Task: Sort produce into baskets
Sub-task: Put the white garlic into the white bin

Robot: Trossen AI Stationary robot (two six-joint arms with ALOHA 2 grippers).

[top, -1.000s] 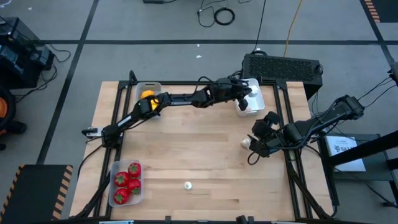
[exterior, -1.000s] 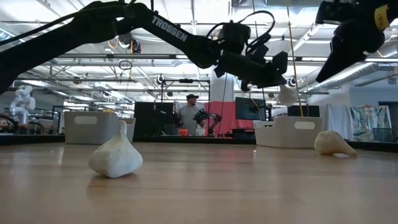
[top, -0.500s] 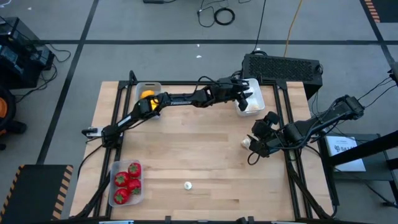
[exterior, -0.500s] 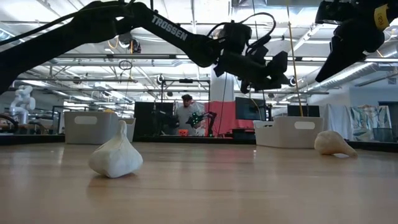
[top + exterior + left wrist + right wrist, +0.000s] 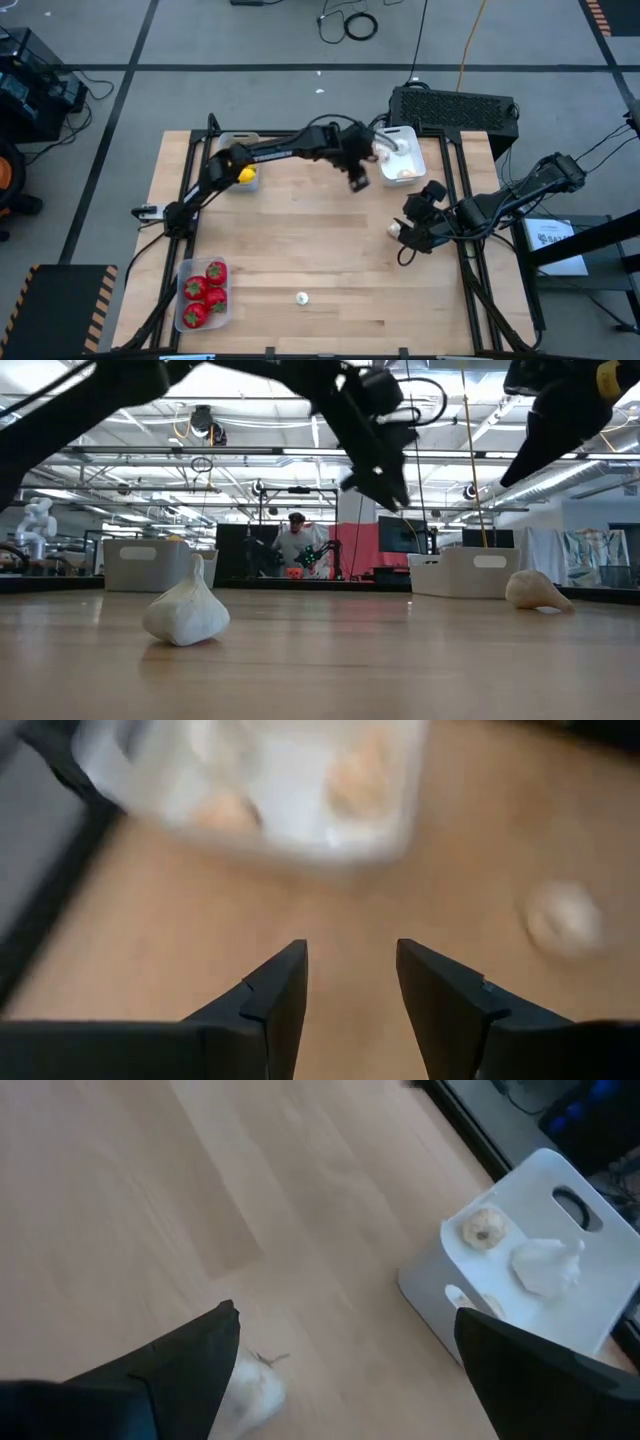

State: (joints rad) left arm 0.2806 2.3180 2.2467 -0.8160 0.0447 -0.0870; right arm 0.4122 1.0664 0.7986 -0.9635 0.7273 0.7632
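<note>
Pale wooden tabletop (image 5: 300, 240) under both arms. Near front-left corner, clear basket (image 5: 203, 294) full of glossy red pieces (image 5: 196, 288). At back left, grey basket (image 5: 232, 147) with a yellow lemon (image 5: 244, 174). Mid-front, one garlic bulb (image 5: 302, 297) lying loose. Left gripper (image 5: 358, 178) raised over tabletop just beside white basket (image 5: 401, 157), fingers (image 5: 275, 995) parted, empty. Inside that basket, whitish garlic bulbs (image 5: 545, 1267). Right gripper (image 5: 412, 228) poised over another garlic bulb (image 5: 396, 229) on tabletop, fingers (image 5: 190, 1360) spread wide well above it, not clamped.
</note>
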